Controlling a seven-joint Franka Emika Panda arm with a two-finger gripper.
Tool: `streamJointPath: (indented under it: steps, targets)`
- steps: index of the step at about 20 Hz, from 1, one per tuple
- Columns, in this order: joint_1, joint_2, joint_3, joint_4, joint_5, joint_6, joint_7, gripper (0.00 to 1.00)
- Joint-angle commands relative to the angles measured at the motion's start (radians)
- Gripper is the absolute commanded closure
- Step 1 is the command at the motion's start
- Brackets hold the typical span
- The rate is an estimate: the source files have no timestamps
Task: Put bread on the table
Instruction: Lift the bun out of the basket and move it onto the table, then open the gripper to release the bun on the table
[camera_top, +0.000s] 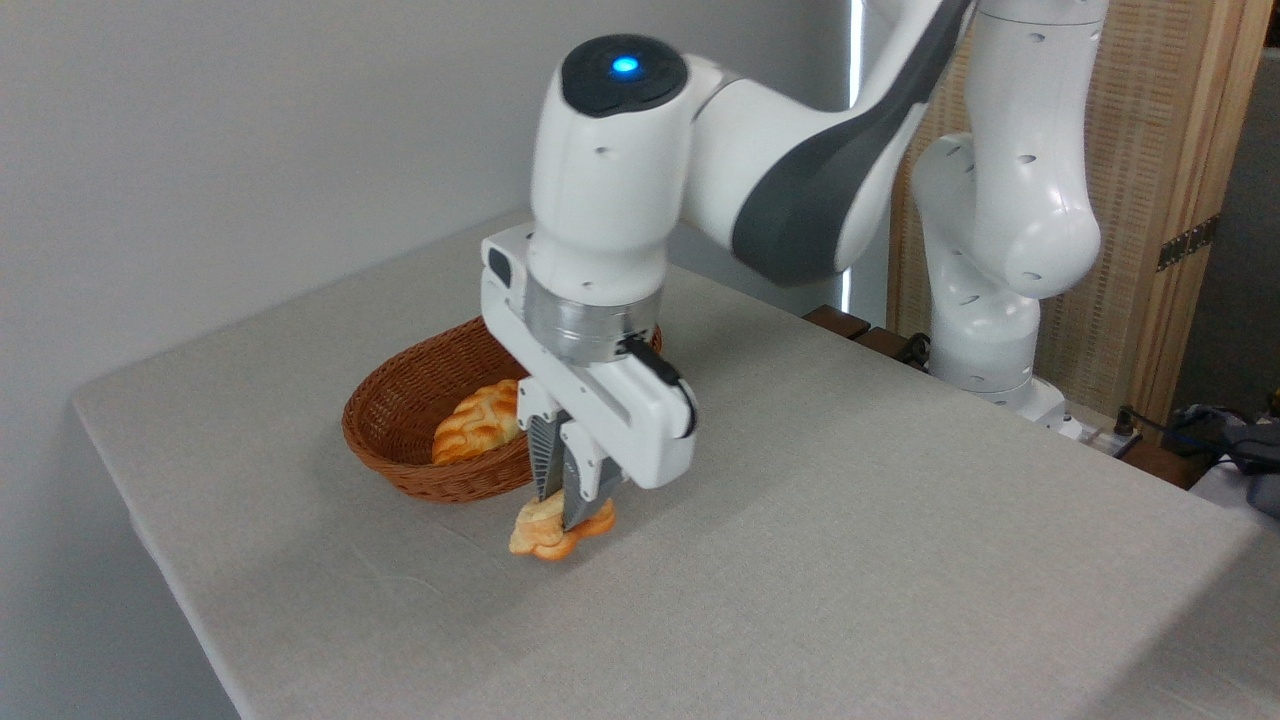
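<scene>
Pale-golden bread (545, 532) clamped between the closed fingers of the gripper (562, 512), at or just above the grey-beige table (900, 520), beside the brown wicker basket (400, 440). Inside the basket lies a braided, orange-glazed loaf (478, 424).

Single fixed camera, raised, near, looking down across table (900, 560) corner.

Gripper (562, 497) pointing down at a slight tilt, fingers pinched on the small golden bread (549, 535), which sits low over the grey bench (850, 520), just in front of the wicker basket (400, 420). A braided loaf (478, 424) lies inside the basket.
</scene>
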Motion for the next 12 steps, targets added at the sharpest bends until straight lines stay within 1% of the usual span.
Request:
streamJointPath:
  steps: [1, 3, 4, 7, 9, 10, 12]
  targets:
    - [-0.03, 0.002, 0.005, -0.014, -0.008, 0.009, -0.006, 0.56]
    - [-0.038, 0.004, 0.005, -0.017, -0.006, 0.009, -0.003, 0.54]
    - [-0.036, 0.005, 0.005, -0.017, -0.005, 0.009, -0.001, 0.5]
    - [-0.026, 0.008, 0.01, -0.017, 0.003, 0.009, 0.006, 0.44]
    - [-0.018, 0.008, 0.016, -0.015, 0.003, 0.007, 0.009, 0.29]
    - [-0.003, 0.008, 0.024, -0.014, 0.003, 0.007, 0.009, 0.22]
    - [0.007, 0.008, 0.028, -0.011, 0.003, 0.004, 0.011, 0.18]
